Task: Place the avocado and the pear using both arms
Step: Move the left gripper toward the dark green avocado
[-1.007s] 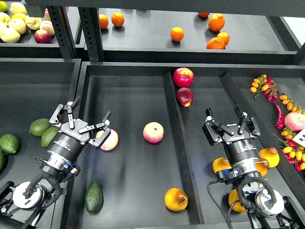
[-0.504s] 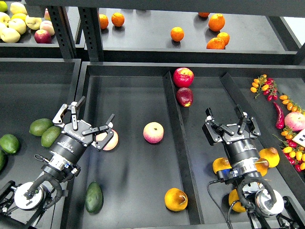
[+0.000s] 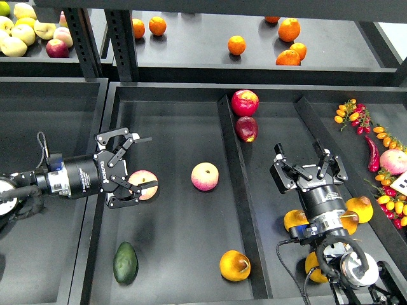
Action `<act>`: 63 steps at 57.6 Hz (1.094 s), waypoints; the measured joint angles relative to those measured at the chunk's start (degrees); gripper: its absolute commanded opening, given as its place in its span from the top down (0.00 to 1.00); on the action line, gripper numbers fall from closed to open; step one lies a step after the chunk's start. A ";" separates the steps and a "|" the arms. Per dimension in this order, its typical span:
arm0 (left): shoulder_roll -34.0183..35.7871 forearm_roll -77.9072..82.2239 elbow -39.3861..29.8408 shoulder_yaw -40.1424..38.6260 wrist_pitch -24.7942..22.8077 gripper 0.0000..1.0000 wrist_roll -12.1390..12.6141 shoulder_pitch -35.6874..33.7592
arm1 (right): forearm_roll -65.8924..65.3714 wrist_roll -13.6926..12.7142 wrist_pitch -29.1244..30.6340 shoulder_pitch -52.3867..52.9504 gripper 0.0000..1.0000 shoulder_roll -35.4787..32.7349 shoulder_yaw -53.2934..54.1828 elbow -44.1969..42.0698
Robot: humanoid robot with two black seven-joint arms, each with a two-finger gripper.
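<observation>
The dark green avocado (image 3: pixel 125 262) lies at the front left of the middle tray. The golden pear (image 3: pixel 234 265) with a dark blotch lies at the front of the same tray, against the divider (image 3: pixel 230 171). My left gripper (image 3: pixel 147 164) reaches in level from the left, open and empty, with its lower finger against a pink-and-cream peach (image 3: pixel 145 183). It is well behind the avocado. My right gripper (image 3: pixel 310 166) is open and empty over the right tray, behind and to the right of the pear.
A second peach (image 3: pixel 205 176) lies mid-tray. Two red apples (image 3: pixel 245 101) sit by the divider's far end. Yellow fruits (image 3: pixel 360 208) crowd my right arm's base. Chillies and small tomatoes (image 3: pixel 356 115) lie at far right. Oranges (image 3: pixel 289 29) are on the back shelf.
My left wrist has swung back and now lies level from the left edge, its gripper pointing right at the peach. The right arm has not moved.
</observation>
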 measured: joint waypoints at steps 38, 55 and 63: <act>0.11 3.95 2.25 39.88 0.00 0.01 -0.01 -27.64 | 0.00 -0.07 0.00 0.00 0.00 0.00 0.18 0.10; -4.75 4.42 2.94 57.30 0.00 0.00 -0.01 -37.96 | 0.00 -0.07 0.05 0.00 0.00 0.00 0.39 0.12; -8.96 4.48 3.02 62.52 0.00 0.00 -0.01 -40.00 | 0.00 -0.07 0.07 0.00 0.00 0.00 0.69 0.16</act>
